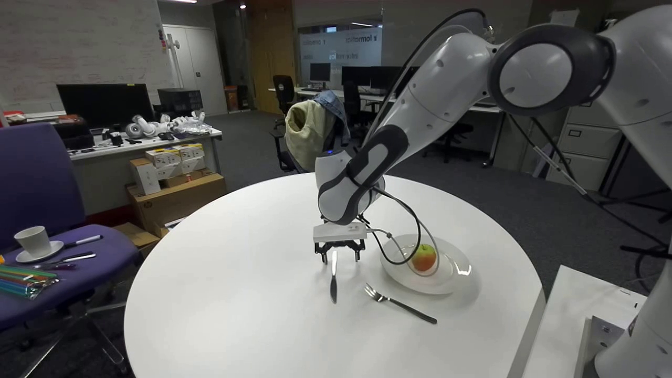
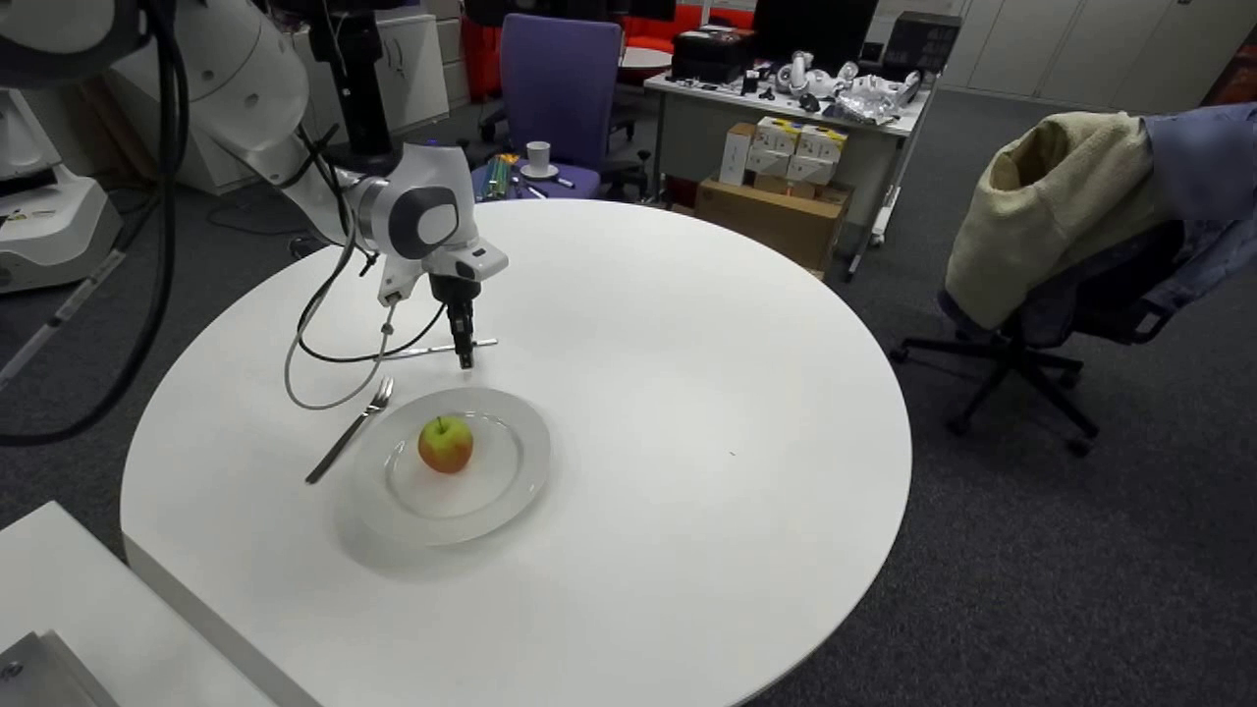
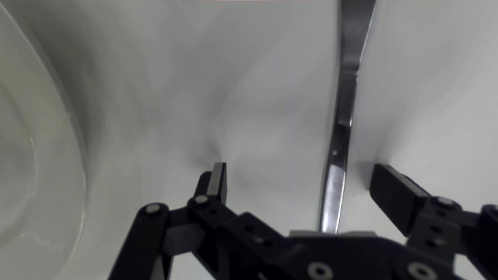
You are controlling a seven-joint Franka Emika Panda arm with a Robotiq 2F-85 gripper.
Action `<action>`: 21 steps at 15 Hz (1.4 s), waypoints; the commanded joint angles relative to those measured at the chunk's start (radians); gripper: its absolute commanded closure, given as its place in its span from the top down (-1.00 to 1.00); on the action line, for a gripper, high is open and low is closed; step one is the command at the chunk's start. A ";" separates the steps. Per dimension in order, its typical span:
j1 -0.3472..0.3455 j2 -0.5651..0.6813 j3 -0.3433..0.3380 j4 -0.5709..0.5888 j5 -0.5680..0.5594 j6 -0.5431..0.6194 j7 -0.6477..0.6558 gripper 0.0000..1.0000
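Note:
My gripper (image 3: 299, 175) stands open and points down, low above the white round table. Between its spread fingers lies a silver knife (image 3: 337, 155), nearer the right-hand finger in the wrist view and touched by neither. Its lower end there is hidden behind the gripper body. In an exterior view the knife (image 1: 334, 287) runs out from under the gripper (image 1: 341, 258). A fork (image 1: 407, 310) lies beside it on the table. Close by is a white plate (image 2: 525, 432) bearing a red-and-green apple (image 2: 446, 447); the plate's edge (image 3: 74, 155) shows at the wrist view's left.
Cables (image 1: 420, 231) loop from the wrist down over the plate in an exterior view. The table's rim (image 2: 884, 530) curves round the setting. Past it, a purple chair (image 1: 100, 262) carries a cup (image 1: 34, 241), a saucer and pens. Another chair bears jackets (image 2: 1061, 196).

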 commanded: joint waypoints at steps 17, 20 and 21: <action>0.032 0.028 -0.031 0.065 -0.027 0.034 0.048 0.13; 0.032 0.029 -0.033 0.067 -0.027 0.032 0.048 -0.02; 0.032 0.030 -0.033 0.067 -0.027 0.032 0.049 -0.11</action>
